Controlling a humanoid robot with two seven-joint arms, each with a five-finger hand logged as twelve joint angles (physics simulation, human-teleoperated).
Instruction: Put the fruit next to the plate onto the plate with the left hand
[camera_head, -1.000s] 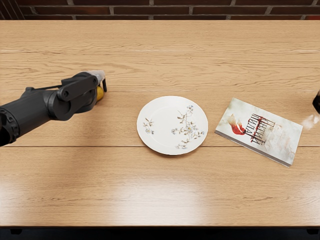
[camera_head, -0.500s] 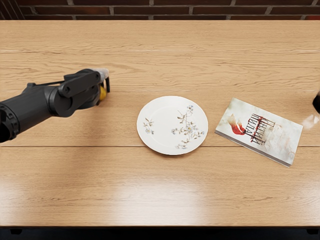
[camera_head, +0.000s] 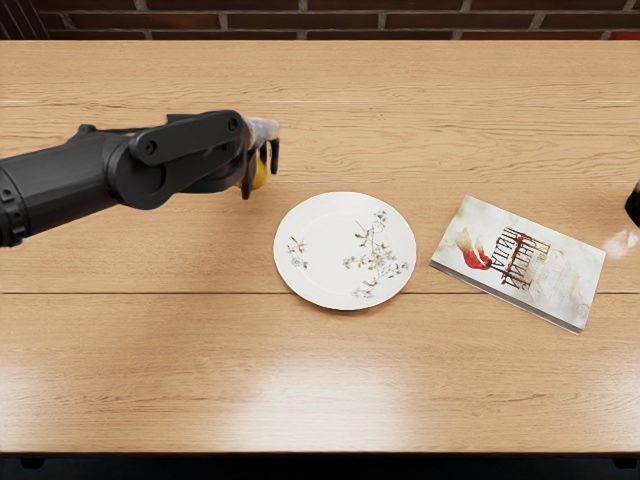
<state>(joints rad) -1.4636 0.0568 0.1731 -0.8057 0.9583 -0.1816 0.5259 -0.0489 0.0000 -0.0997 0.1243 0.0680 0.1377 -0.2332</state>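
One yellow fruit (camera_head: 259, 172) was clasped in the closed left hand (camera_head: 250, 152), just beyond the floral plate's (camera_head: 320, 232) far-left rim, off it, mid-tabletop; a book (camera_head: 518, 262) lay near the right edge.

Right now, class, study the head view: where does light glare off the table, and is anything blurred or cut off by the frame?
Head view: a pale sheen spreads over the near half of the table. Head view: the plate, the book and the left hand gripping the fruit look sharp. Head view: at the right edge a dark shape is cut off, with a smeared pale patch below it.
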